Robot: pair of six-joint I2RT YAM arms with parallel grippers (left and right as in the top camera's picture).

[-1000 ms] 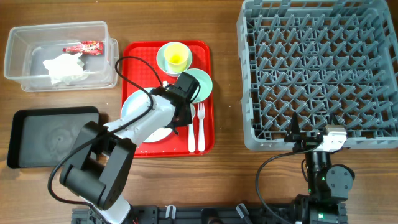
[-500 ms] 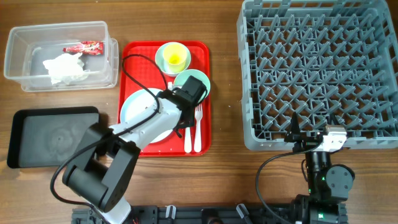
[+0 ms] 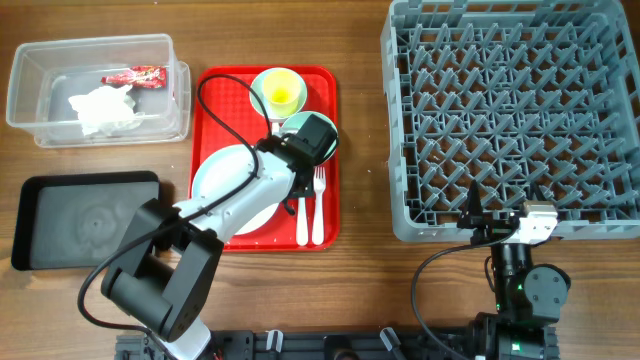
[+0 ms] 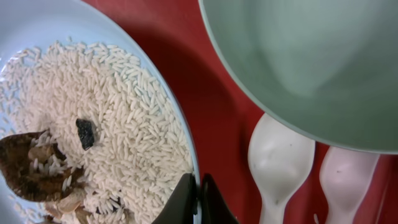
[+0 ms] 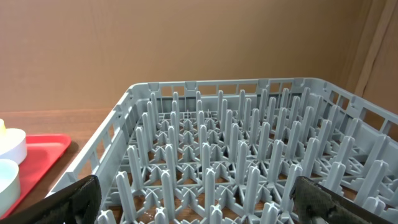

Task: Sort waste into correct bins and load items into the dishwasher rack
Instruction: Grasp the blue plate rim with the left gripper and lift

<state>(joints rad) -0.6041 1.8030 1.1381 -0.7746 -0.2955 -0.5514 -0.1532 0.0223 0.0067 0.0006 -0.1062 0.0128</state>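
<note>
Two grippers: the left gripper (image 4: 198, 198) is pinched closed on the near-right rim of the light-blue plate (image 3: 215, 170). The right gripper (image 5: 194, 186) is spread wide and holds nothing, at the near edge of the dishwasher rack (image 3: 510, 110).
Plate: it lies on the red serving tray (image 3: 225, 85), at the near left of it, loaded with rice (image 4: 124, 118) and brown food bits (image 4: 31, 168).
Neighbours: the pale-green bowl (image 4: 298, 62) sits just beside the plate on the far right. The spoon (image 3: 303, 225) and fork (image 3: 320, 205) lie close to the right of the clamped rim.
Bins: the clear tub (image 3: 30, 100) at the far left holds the napkin (image 3: 102, 108) and the wrapper (image 3: 132, 76). The black tray (image 3: 60, 240) lies near left, with nothing seen in it.
Step in hand: the plate is judged to be gripped for emptying, most likely into the black tray.
Lift: the plate is best raised straight up and held level, since only a thin edge is held and the rice is heaped close to the fingertips.
Clearance: the bowl rim and the cutlery should be cleared before any move to the left.
Tipping: the tilt is best saved until the plate is fully above the bin, with the far-left edge lowered first.
Risk: a one-sided pinch may let the plate sag or twist, and grains could be spilled onto the red serving tray.
</note>
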